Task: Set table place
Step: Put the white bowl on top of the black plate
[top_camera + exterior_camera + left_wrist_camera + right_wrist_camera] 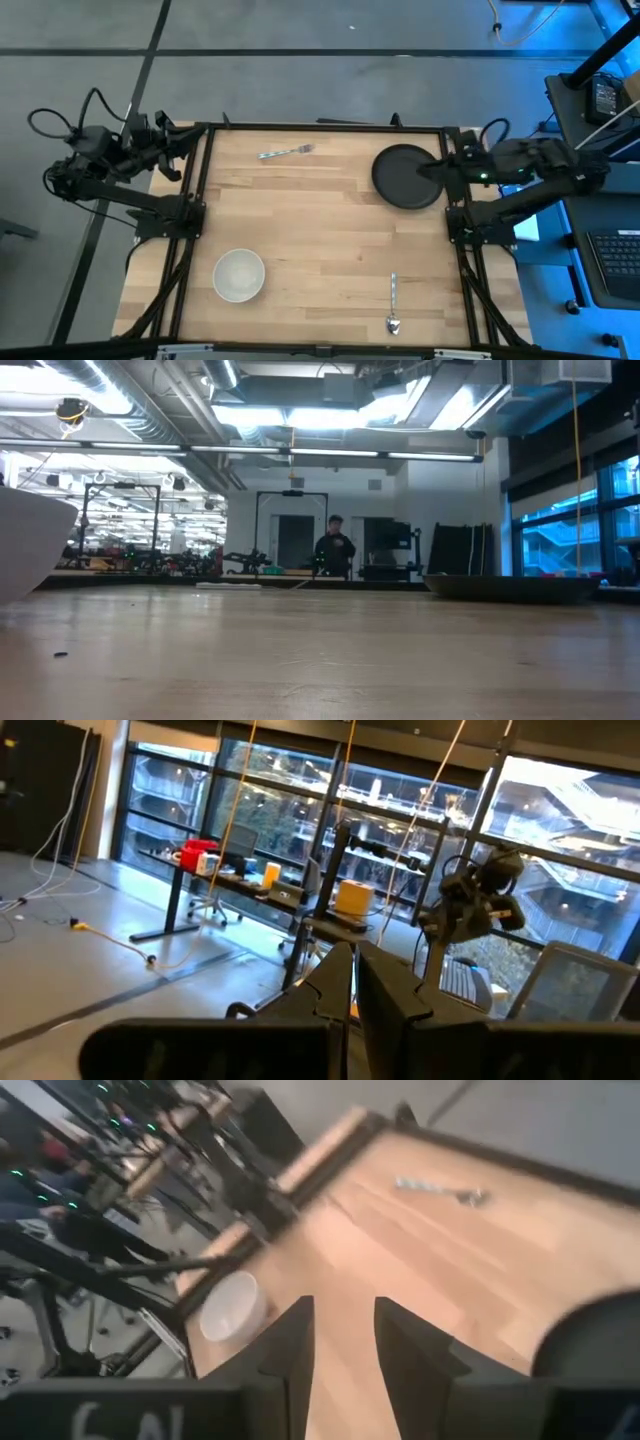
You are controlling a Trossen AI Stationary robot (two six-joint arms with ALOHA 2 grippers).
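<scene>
The right gripper (437, 167), fingers parted, is still moving high above the table, not yet at the black plate (400, 180), so lowering is called for before closing, while the left gripper (185, 150), fingers nearly together, is parked off-table.

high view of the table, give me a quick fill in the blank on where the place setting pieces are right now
1. The black plate lies beside the ____ gripper.
2. The white bowl sits on the table nearer the ____ arm.
3. The fork and the spoon lie at ____ edges of the table.

Missing words: right; left; opposite
</scene>
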